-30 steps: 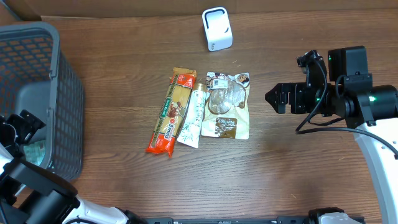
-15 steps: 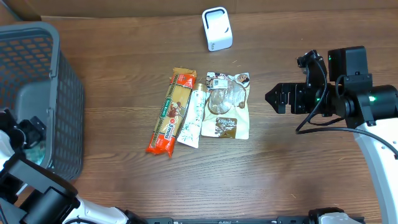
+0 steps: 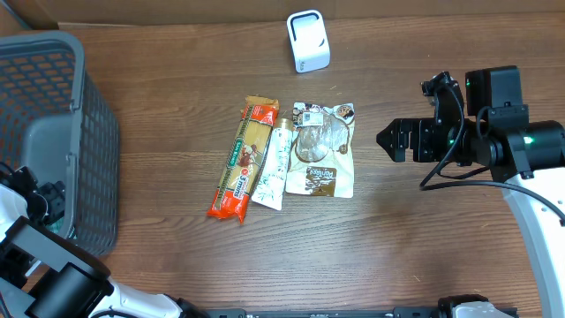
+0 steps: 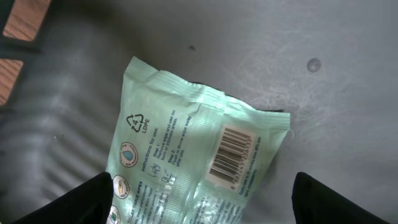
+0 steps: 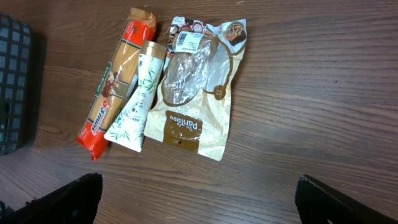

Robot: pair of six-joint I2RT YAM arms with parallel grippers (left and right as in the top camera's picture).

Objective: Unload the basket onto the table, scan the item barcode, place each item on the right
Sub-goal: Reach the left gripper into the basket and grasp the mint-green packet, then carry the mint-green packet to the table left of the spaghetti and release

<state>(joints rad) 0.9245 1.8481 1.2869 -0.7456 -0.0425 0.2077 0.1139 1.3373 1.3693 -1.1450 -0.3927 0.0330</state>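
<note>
A pale green wipes pack (image 4: pixel 180 149) lies on the grey floor of the basket (image 3: pixel 62 106), its barcode (image 4: pixel 230 151) facing up. My left gripper (image 4: pixel 202 200) hangs low over it, open, one dark finger on each side of the pack and neither visibly touching it. In the overhead view the left gripper (image 3: pixel 42 196) is inside the basket at the left edge. A white scanner (image 3: pixel 308 41) stands at the back of the table. My right gripper (image 3: pixel 393 139) hovers open and empty over bare wood at the right (image 5: pixel 199 200).
Three packs lie side by side mid-table: a red-and-tan pasta pack (image 3: pixel 241 159), a white tube (image 3: pixel 275 168) and a brown bread bag (image 3: pixel 323 150). The basket's tall mesh walls enclose the left gripper. A cardboard edge (image 3: pixel 177 11) runs along the back.
The left gripper has slid toward the near side of the basket and sunk lower, its jaws narrowing a little. The right arm and the table items have not moved.
</note>
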